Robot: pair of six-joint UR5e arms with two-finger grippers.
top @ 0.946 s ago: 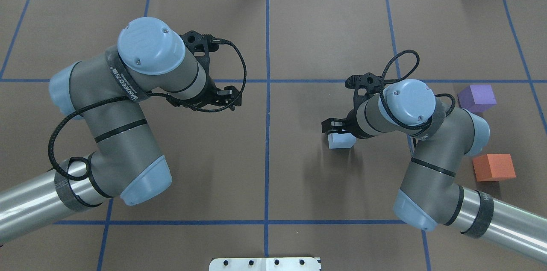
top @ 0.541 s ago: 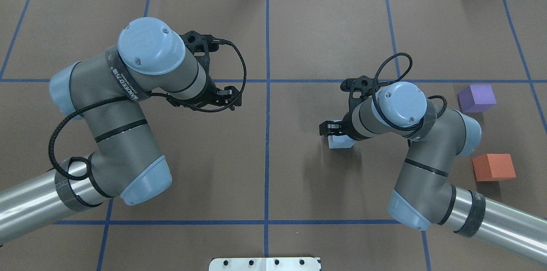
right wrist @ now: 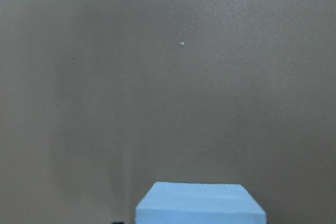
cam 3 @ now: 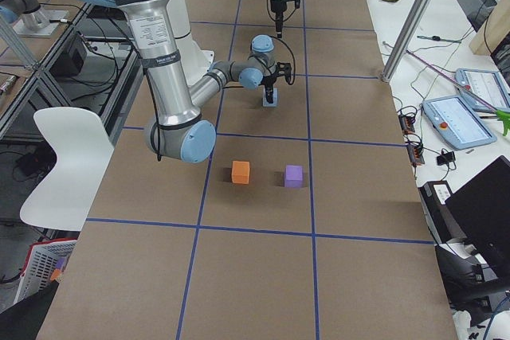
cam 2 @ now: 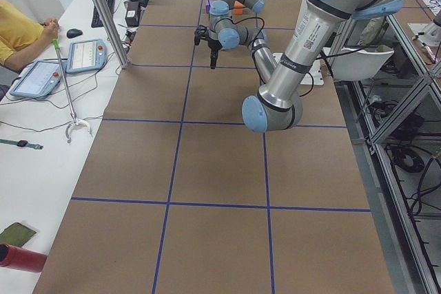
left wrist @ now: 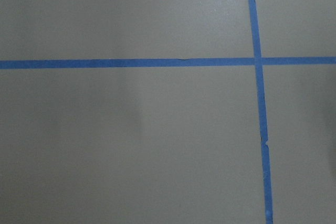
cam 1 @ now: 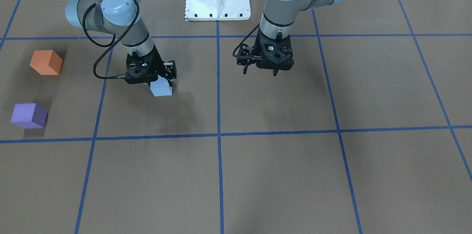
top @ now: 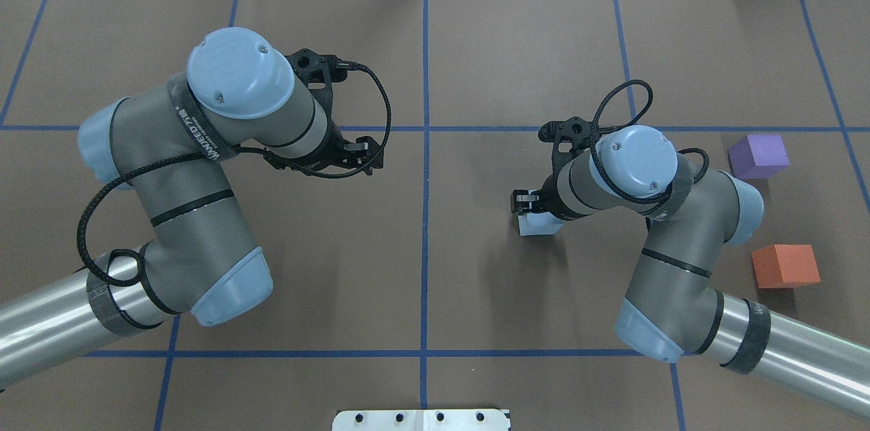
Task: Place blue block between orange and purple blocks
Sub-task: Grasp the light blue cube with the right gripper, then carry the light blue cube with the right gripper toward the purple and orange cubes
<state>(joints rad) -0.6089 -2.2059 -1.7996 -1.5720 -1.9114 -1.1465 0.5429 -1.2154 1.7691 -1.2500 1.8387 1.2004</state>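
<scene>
The brown tabletop [top: 476,43], gridded with blue tape, carried all three blocks on the robot's right side. The left arm [top: 204,166] hung over bare surface near the middle. Its pincer [cam 1: 260,72] was spread and empty, well apart from the work, and its wrist view showed only tape lines. It looked best left parked there.

The right arm [top: 666,247] reached inward, and its pincer [cam 1: 162,79] was lowered straight over the blue block [cam 1: 161,90], which sat on the tabletop just beneath it. The right wrist view showed only the block's top and one side face at the bottom edge and the barest tips of the fingers beside it. I could not tell whether the jaws had clenched on the block or merely straddled it.

The orange block [cam 1: 46,62] and the purple block [cam 1: 28,116] lay out toward the robot's right end, well apart from the blue one. The gap between them looked wide enough for one block with a little room to spare.

The step in hand appeared to be securing the grasp. To do it well, the jaws should press on two opposite flat faces, low on the block and centred, so it does not twist. Then the block should be lifted fully clear, not dragged. It should be carried outward over the gap and lowered from above, with its faces squared to its neighbours. Sliding it in sideways could knock the orange or purple block, which seemed light enough to shift.
</scene>
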